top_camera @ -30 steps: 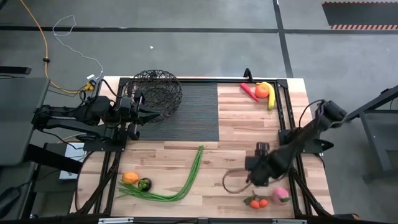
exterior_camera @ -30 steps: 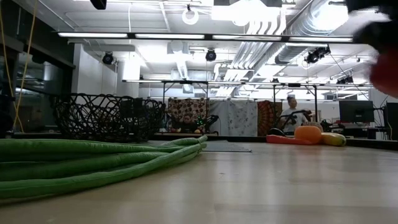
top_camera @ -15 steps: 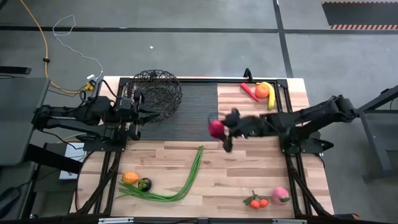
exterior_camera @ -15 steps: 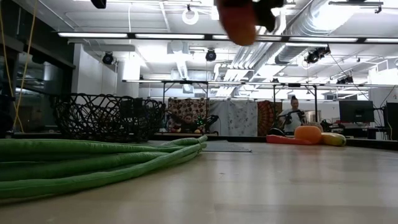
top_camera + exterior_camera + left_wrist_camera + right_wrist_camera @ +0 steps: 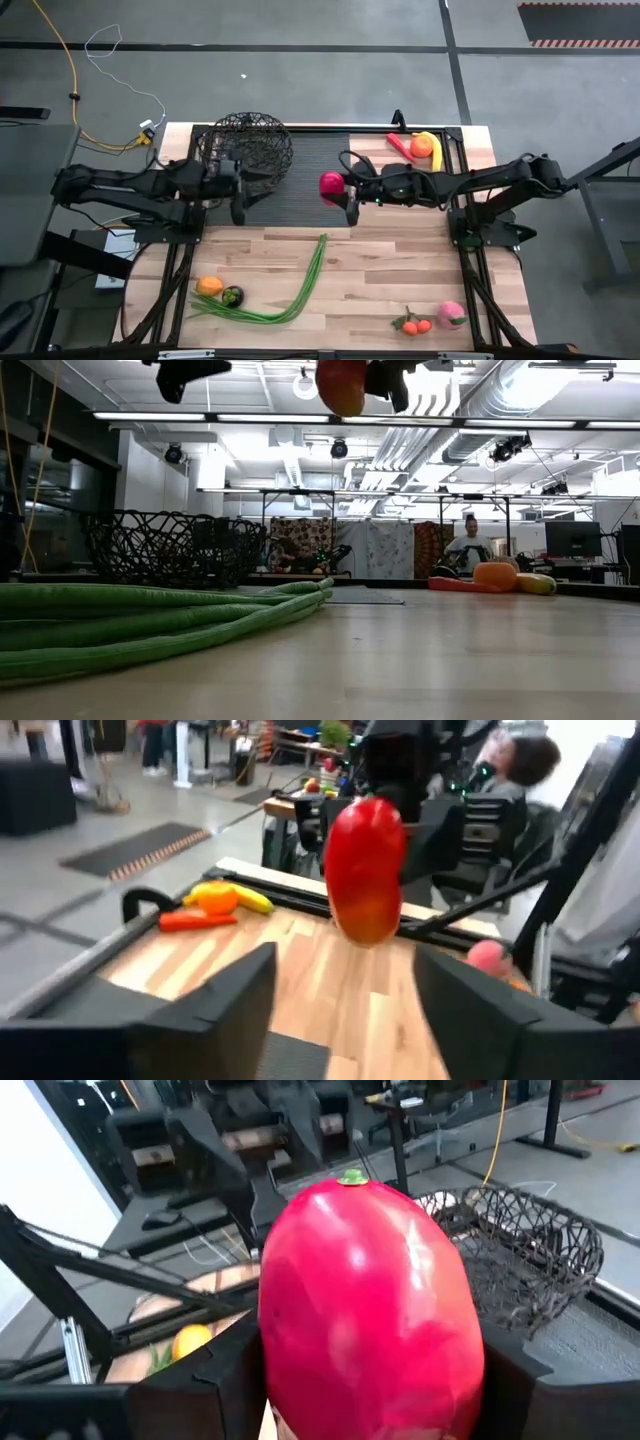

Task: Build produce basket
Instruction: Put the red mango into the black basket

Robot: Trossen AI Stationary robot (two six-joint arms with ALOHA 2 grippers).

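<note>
A red oblong fruit (image 5: 330, 185) hangs over the dark mat (image 5: 300, 205) with my right gripper (image 5: 346, 191) shut on it; the arm reaches in from the table's right. My left gripper (image 5: 243, 193) stands open just left of it, beside the black wire basket (image 5: 247, 149). In the left wrist view the fruit (image 5: 365, 870) shows straight ahead of the left gripper (image 5: 345, 1010), clear of its fingers. The basket rests on its base at the mat's far left corner. In the low view the fruit (image 5: 341, 382) is high above the table. My right gripper pinches the red fruit by its two opposite sides (image 5: 278, 1355), one dark finger (image 5: 225, 1380) on each. The fingers come about level from the table's right. The fruit is lifted clear of the mat and stands roughly upright, its small green stem end (image 5: 350, 1177) showing.
Banana, orange and red pepper (image 5: 421, 147) lie at the far right. Long green stalks (image 5: 296, 285) curve across the near middle, with an orange fruit (image 5: 209, 286) and a dark green one (image 5: 232, 296) at their left end. A pink fruit (image 5: 452, 314) and small oranges (image 5: 415, 325) lie near right.
My right gripper has carried the red fruit, lifted clear, from the table's near right toward the far left, over the mat and up to my left gripper. My left gripper has shifted a little toward the right and has opened.
</note>
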